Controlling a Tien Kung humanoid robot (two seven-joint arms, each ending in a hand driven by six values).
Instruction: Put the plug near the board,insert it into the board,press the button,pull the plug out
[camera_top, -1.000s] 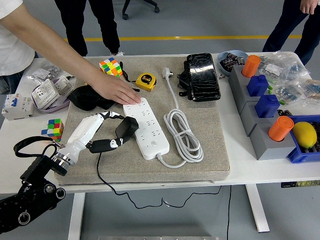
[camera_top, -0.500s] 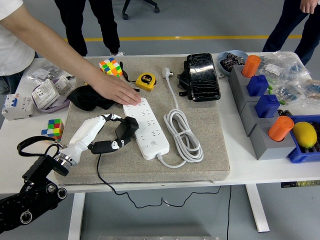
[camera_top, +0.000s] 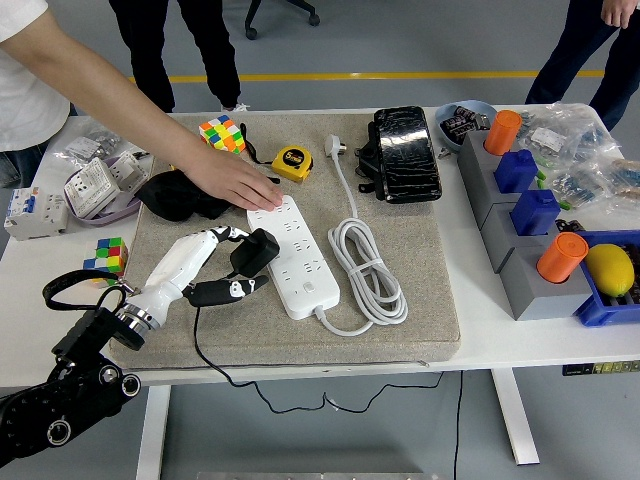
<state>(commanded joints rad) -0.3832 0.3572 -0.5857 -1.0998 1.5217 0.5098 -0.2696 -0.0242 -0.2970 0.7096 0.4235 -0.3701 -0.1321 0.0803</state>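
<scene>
A white power strip (camera_top: 292, 254) lies lengthwise on the grey mat (camera_top: 400, 330), its coiled white cable (camera_top: 365, 270) to the right. My left hand (camera_top: 232, 262) reaches in from the lower left with its white and black fingers shut on a black plug (camera_top: 256, 251), which is held at the strip's left edge, tilted over the sockets. The plug's thin black cord (camera_top: 205, 350) trails down off the table's front edge. A person's hand (camera_top: 232, 181) presses flat on the strip's far end. My right arm is out of sight.
Behind the strip lie a yellow tape measure (camera_top: 291, 162), a Rubik's cube (camera_top: 221, 133), a black cloth (camera_top: 175, 195) and a black case (camera_top: 405, 152). A second cube (camera_top: 106, 256) sits at the left. Grey blocks with orange and blue pieces (camera_top: 525, 215) stand at the right.
My left hand has barely moved, still holding the black plug at the strip's left edge. The person's hand stays on the strip's far end.
</scene>
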